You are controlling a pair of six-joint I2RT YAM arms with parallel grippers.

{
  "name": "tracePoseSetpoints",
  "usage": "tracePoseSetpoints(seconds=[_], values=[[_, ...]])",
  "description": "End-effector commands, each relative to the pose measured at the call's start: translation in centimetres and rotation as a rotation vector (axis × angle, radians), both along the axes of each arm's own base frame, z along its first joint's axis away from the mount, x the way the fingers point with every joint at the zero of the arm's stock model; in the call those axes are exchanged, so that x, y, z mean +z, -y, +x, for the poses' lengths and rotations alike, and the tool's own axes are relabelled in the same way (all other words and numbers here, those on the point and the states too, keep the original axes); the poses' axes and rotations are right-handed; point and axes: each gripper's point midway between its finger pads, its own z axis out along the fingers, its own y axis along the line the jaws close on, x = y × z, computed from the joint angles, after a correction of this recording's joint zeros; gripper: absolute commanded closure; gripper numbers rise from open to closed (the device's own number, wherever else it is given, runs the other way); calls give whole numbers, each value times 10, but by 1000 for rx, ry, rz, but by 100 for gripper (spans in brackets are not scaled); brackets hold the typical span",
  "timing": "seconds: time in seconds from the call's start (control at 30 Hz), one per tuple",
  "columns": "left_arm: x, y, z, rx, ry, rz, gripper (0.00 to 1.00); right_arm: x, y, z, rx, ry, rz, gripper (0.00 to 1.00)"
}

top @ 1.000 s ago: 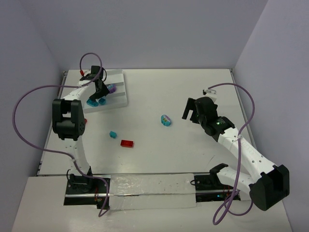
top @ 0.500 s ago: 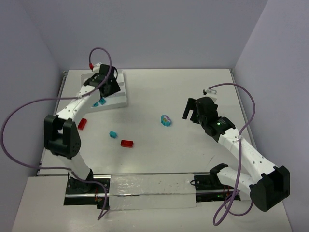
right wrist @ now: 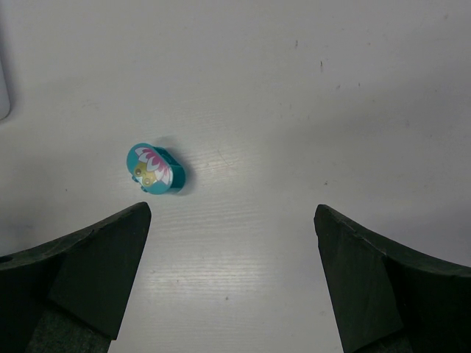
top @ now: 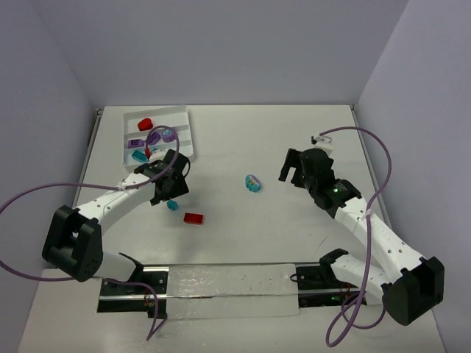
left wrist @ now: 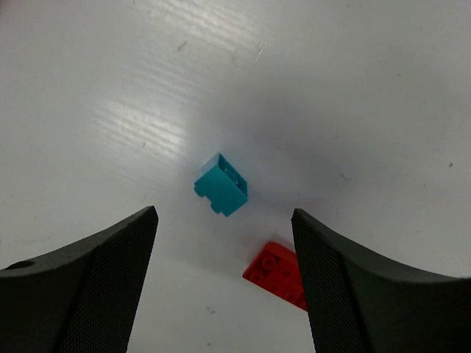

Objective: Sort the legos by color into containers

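A white ribbed tray (top: 182, 118) at the back left holds a red brick (top: 145, 123), purple bricks (top: 153, 137) and a teal one (top: 138, 156). My left gripper (top: 174, 190) is open and empty just above a small teal brick (top: 173, 205), which shows ahead of the fingers in the left wrist view (left wrist: 221, 185). A flat red brick (top: 193, 218) lies beside it, partly behind the right finger (left wrist: 278, 273). A rounded teal piece with a pink flower (top: 252, 182) lies mid-table, ahead and left of my open, empty right gripper (top: 289, 170) in the right wrist view (right wrist: 155, 169).
A long clear strip (top: 228, 290) with black clamps lies along the near edge between the arm bases. Purple cables loop from both arms. Grey walls close the table at the back and sides.
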Motion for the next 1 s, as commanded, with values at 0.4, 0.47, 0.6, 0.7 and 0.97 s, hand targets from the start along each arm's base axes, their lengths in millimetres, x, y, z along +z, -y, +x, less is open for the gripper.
tracePoseSetpoints(seconds=[0.4, 0.47, 0.6, 0.7, 0.97], values=[[-26, 13, -15, 333, 44, -134, 27, 8, -3, 3, 4, 33, 19, 0], [-34, 8, -19, 369, 33, -119, 29, 8, -3, 3, 4, 32, 19, 0], [-43, 10, -20, 402, 42, -149, 30, 10, -4, 3, 9, 33, 18, 0], [-40, 10, -14, 399, 68, -149, 31, 14, -3, 1, 10, 42, 23, 0], [-43, 16, 1, 377, 73, -141, 34, 13, -4, 0, 14, 40, 26, 0]])
